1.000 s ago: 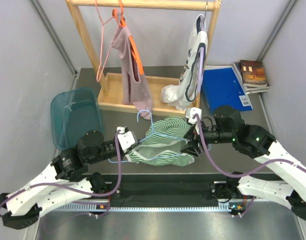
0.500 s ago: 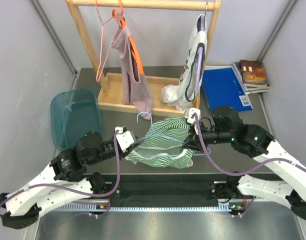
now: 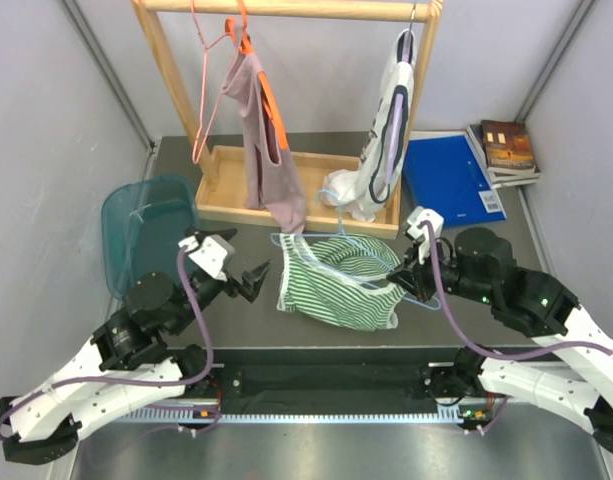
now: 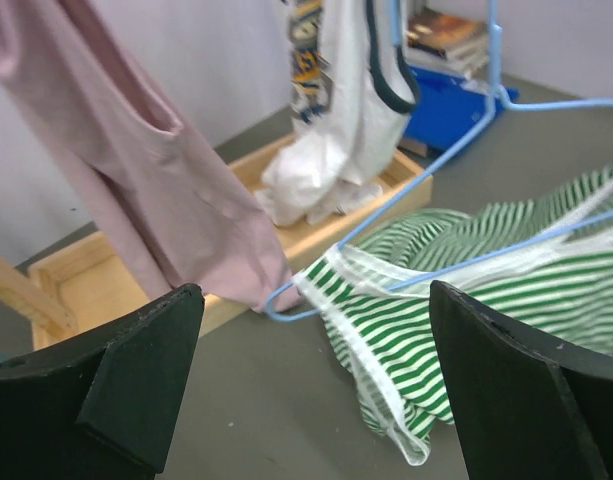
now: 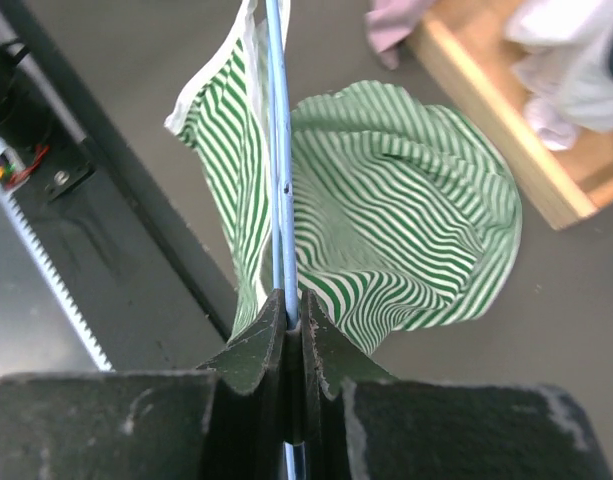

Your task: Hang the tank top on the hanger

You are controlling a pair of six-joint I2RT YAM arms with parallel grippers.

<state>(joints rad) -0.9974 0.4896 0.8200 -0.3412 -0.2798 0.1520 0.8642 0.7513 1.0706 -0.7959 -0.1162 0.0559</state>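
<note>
The green-and-white striped tank top (image 3: 336, 288) hangs draped over the light-blue wire hanger (image 3: 326, 240) just above the table, in front of the wooden rack. My right gripper (image 3: 404, 285) is shut on the hanger's wire at its right end. In the right wrist view the jaws (image 5: 291, 310) pinch the hanger (image 5: 279, 150), with the tank top (image 5: 406, 200) falling on both sides of it. My left gripper (image 3: 256, 281) stands open left of the top and apart from it. Its wrist view shows the tank top (image 4: 436, 320) and the hanger's end (image 4: 290, 316) beyond wide-open fingers (image 4: 136, 370).
The wooden rack (image 3: 286, 8) stands behind with a mauve top (image 3: 261, 130) on an orange hanger (image 3: 271, 95), a pink hanger (image 3: 208, 90) and a white top (image 3: 381, 150). A teal bin (image 3: 151, 230) lies left. A blue folder (image 3: 451, 175) and books (image 3: 511, 145) lie right.
My left gripper has let go of the tank top, opened wide and drawn back left. My right gripper has shut on the hanger and shifted right, moving hanger and top.
</note>
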